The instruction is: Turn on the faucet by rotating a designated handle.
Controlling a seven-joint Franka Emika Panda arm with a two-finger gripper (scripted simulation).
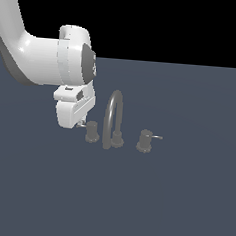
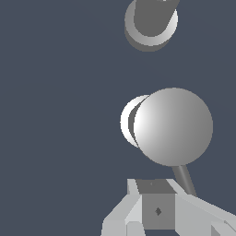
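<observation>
The faucet's tall arched spout (image 1: 112, 118) stands on the dark floor between two small knobs. The handle (image 1: 92, 132) is the knob on the exterior view's left of the spout, and its thin dim lever points toward my hand. My gripper (image 1: 80, 123) hangs just to the exterior view's left of this knob, fingertips at the lever's end. In the wrist view the handle's round top (image 2: 173, 126) is seen from above and its lever rod (image 2: 184, 180) runs down beside my gripper (image 2: 156, 196). The fingers look closed together with nothing between them.
The twin knob (image 1: 144, 141) with a brighter lever (image 1: 156, 137) stands on the exterior view's right of the spout. The spout's round base (image 2: 150, 24) shows beyond the handle in the wrist view. The white arm (image 1: 39, 58) reaches in from the upper left.
</observation>
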